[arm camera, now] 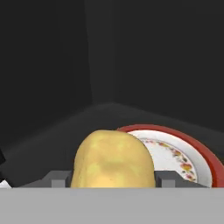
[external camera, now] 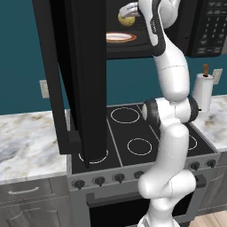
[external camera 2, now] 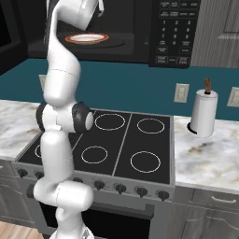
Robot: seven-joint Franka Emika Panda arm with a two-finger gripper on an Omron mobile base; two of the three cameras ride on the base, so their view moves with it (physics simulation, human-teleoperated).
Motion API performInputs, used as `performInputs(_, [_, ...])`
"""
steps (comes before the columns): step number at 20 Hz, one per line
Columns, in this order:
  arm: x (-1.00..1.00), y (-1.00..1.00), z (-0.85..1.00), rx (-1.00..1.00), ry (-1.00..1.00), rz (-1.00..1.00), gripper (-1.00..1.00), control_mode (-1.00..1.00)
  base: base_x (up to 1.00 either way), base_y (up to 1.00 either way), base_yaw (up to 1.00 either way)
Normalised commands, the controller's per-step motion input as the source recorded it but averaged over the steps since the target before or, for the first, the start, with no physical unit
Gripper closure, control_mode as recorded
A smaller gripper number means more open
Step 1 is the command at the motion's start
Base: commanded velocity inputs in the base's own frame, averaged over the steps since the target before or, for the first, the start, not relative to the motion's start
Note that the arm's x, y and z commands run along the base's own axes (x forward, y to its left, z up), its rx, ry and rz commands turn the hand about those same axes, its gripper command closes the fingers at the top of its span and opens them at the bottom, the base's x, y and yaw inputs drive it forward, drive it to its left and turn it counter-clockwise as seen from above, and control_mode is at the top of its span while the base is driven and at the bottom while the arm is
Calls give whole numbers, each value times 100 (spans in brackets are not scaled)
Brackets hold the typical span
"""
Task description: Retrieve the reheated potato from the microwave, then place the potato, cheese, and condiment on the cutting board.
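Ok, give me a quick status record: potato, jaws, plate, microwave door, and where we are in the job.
potato: lifted above the plate, inside the microwave
gripper: jaws shut on the potato, one on either side
plate: red-rimmed, on the microwave floor, nothing on it
microwave door: swung fully open
stage: potato grasped, not yet out of the microwave
below: stove; paper towel roll on the counter to its right

At upper centre, the microwave (external camera: pixel 201 26) floor bore a red-rimmed plate (external camera: pixel 119 37); lower right, the counter (external camera 2: pixel 205 154) bore a towel roll (external camera 2: pixel 204 113).
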Motion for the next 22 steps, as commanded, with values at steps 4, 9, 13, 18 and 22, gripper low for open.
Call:
performInputs(4, [-62, -7, -23, -7, -1, 5, 100, -100, 0, 0, 0])
performInputs(9, [-63, -4, -10, -4, 0, 4, 100, -100, 0, 0, 0])
performInputs(13, [-67, -3, 0, 0, 0, 3, 100, -100, 0, 0, 0])
performInputs(18, [-80, -7, 0, 0, 0, 1, 100, -100, 0, 0, 0])
performInputs(22, [-85, -7, 0, 0, 0, 0, 100, -100, 0, 0, 0])
